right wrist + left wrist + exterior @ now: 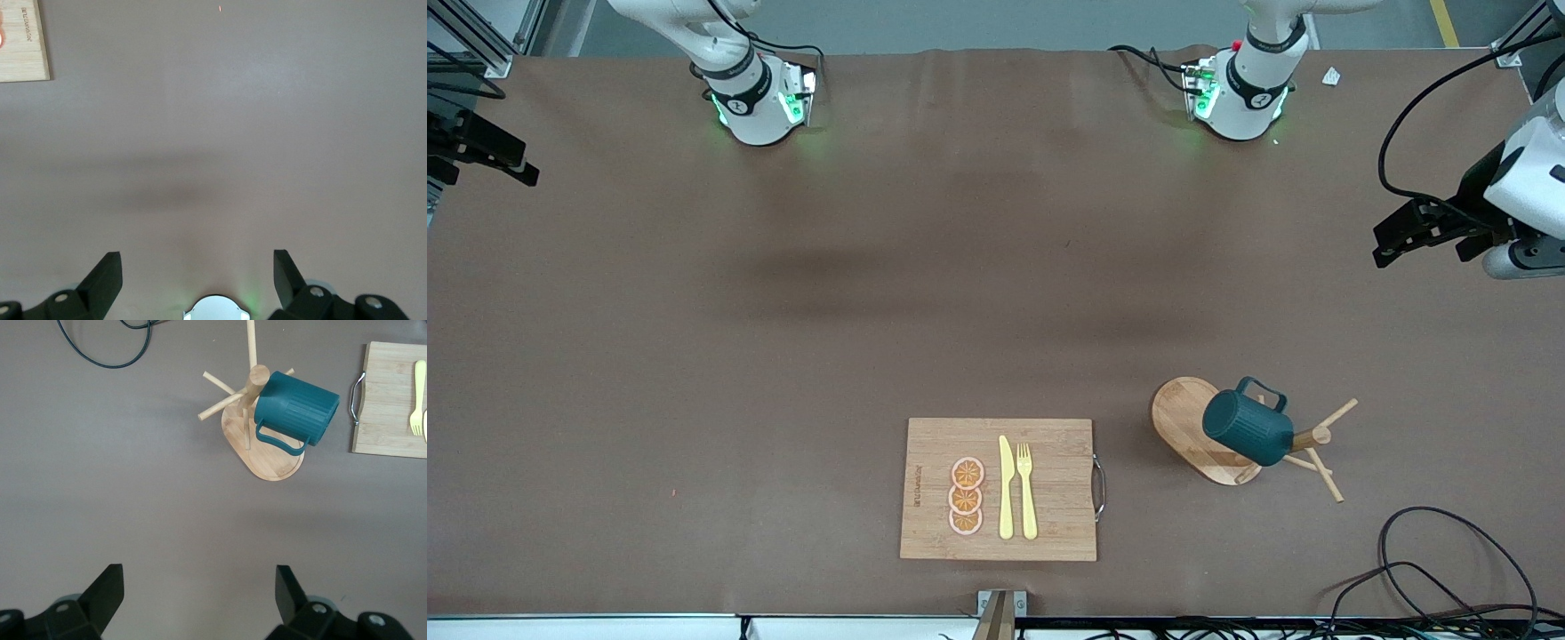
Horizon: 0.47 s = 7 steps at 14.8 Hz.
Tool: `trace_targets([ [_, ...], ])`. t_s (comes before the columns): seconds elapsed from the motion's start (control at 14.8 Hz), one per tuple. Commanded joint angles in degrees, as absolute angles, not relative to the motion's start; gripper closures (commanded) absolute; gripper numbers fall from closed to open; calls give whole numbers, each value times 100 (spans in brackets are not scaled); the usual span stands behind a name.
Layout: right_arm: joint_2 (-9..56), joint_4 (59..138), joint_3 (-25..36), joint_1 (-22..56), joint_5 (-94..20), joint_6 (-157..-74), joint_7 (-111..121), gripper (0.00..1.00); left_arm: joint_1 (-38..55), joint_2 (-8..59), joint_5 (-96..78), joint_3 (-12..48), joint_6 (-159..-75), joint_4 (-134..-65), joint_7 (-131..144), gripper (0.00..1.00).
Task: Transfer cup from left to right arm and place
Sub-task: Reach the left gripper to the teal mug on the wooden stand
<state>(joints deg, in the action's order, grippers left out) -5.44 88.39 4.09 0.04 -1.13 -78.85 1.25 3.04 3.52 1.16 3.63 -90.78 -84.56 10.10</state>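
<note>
The dark teal ribbed cup point(1245, 428) hangs tilted on a peg of the wooden stand point(1178, 418), handle up and its inside hidden. It lies toward the left arm's end of the table, near the front camera. In the left wrist view the cup point(297, 407) and stand point(267, 460) lie well ahead of my left gripper point(198, 568), which is open, empty and high over bare table. It shows at the front view's edge point(1396, 240). My right gripper point(197, 253) is open, empty and high over the table by its own base point(213, 310).
A wooden cutting board point(934, 444) lies beside the stand, toward the right arm's end. On it lie a yellow knife point(1006, 489), a yellow fork point(1026, 489) and three orange slices point(966, 496). A black cable point(1449, 551) loops at the table's corner near the stand.
</note>
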Motion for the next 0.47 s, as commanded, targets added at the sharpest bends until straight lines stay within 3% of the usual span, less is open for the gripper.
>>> trace_targets([
  [0.0,-703,9018,387,-26,-79,-7919,167,0,378,343,237,360,-9009,-8367,1054,0],
  [0.41,-703,9009,387,-18,-79,-7919,167,0,413,614,133,475,-8956,-8403,1097,1],
])
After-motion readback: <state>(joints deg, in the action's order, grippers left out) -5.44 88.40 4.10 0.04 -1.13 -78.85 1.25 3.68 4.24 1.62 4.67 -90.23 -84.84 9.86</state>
